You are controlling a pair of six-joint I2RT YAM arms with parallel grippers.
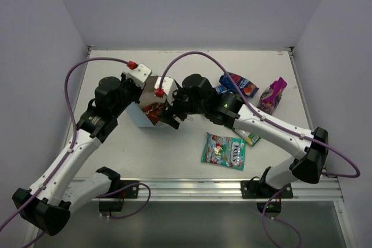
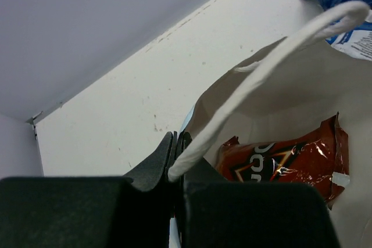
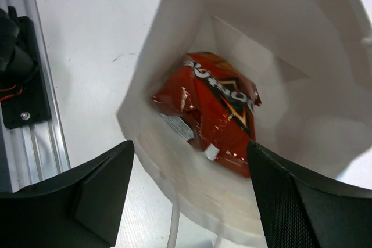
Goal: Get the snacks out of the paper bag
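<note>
The light-blue paper bag [image 1: 135, 118] is held up at the table's left middle, its white inside [image 2: 302, 97] facing the arms. A red-orange Doritos packet [image 3: 215, 114] lies inside it. My left gripper [image 2: 176, 140] is shut on the bag's rim beside a white loop handle [image 2: 273, 62]. My right gripper [image 3: 189, 149] is open at the bag's mouth; one finger [image 3: 99, 190] is outside the near wall and the other [image 3: 290, 201] is beside the Doritos packet [image 1: 154, 111]. Out on the table lie teal [image 1: 224, 150], magenta [image 1: 272, 96] and dark blue and red [image 1: 239, 84] snacks.
A green-yellow packet [image 1: 249, 137] shows partly under my right forearm. A blue-white packet [image 1: 220, 89] peeks out behind my right wrist. The metal rail [image 1: 192, 189] runs along the near table edge. Grey walls close in the left, right and back.
</note>
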